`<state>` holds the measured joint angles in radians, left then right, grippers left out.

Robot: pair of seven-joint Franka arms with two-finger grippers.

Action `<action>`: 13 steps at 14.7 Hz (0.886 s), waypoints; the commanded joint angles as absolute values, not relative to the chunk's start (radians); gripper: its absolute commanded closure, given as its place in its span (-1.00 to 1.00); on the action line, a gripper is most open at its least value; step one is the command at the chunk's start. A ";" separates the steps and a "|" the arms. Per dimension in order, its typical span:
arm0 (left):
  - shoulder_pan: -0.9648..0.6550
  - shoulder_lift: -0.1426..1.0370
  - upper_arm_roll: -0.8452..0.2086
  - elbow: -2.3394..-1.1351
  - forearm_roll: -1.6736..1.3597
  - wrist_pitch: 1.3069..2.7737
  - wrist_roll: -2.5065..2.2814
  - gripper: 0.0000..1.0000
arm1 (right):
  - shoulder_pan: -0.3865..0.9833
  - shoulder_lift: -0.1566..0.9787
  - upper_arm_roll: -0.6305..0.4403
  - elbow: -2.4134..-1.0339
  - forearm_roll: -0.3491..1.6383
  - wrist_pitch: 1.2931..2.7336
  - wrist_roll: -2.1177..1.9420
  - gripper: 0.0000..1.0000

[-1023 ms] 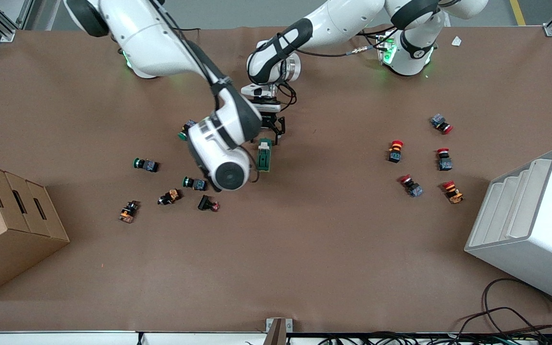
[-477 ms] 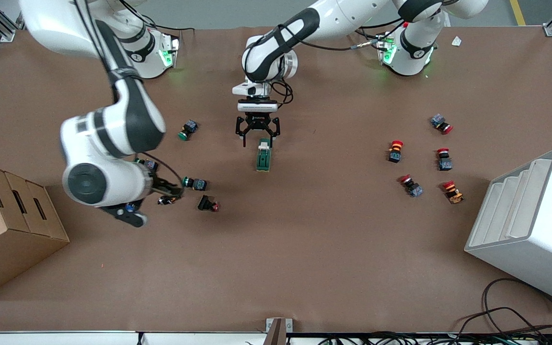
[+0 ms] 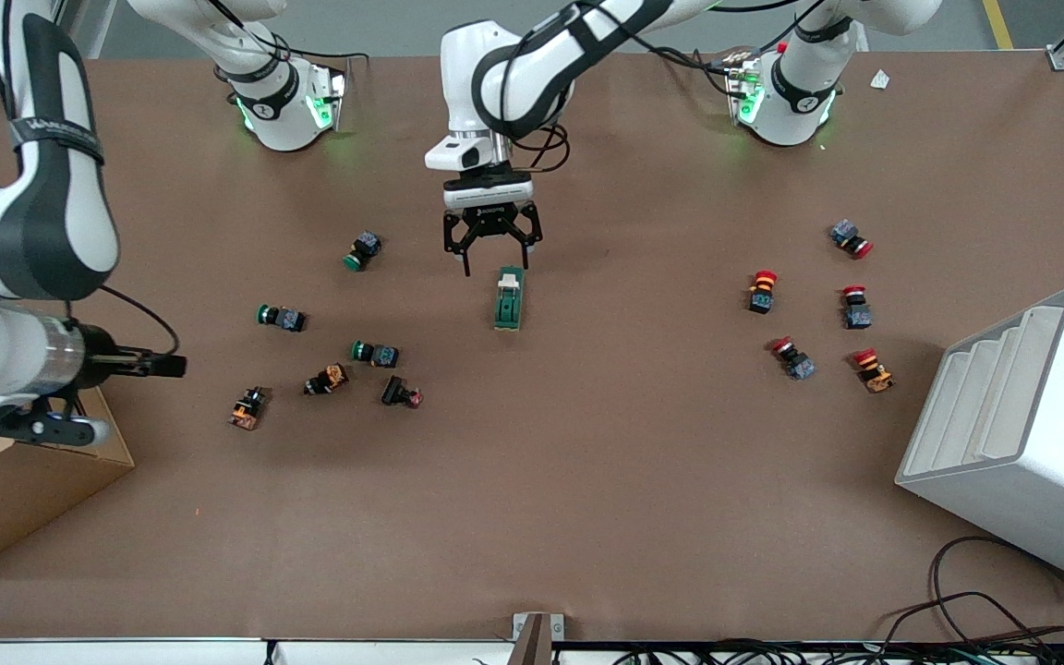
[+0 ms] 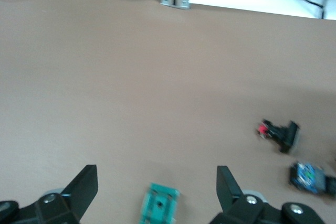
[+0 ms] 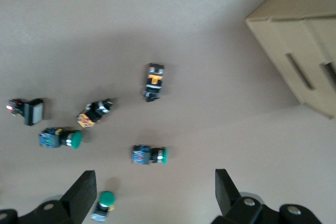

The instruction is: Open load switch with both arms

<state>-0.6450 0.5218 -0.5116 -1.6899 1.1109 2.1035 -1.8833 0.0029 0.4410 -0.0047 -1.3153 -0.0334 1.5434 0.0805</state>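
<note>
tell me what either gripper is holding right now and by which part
Nothing is held. The left gripper hangs open over the load switch; the right gripper is open above the push buttons near the cardboard box.

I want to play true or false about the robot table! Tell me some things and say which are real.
1. The left end effector is open. True.
2. The left end effector is squeezing the green switch. False: it hangs well above the switch and holds nothing.
3. The right end effector is open, up over the green-capped buttons. True.
4. The cardboard box sits at the left arm's end of the table. False: it sits at the right arm's end.
5. The red-capped buttons are in the white bin. False: they lie on the table beside it.
</note>
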 commanded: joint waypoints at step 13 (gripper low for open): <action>-0.100 0.129 -0.429 -1.542 0.283 1.807 -0.676 -1.00 | -0.063 0.376 0.031 -1.258 0.048 1.463 -0.009 -1.00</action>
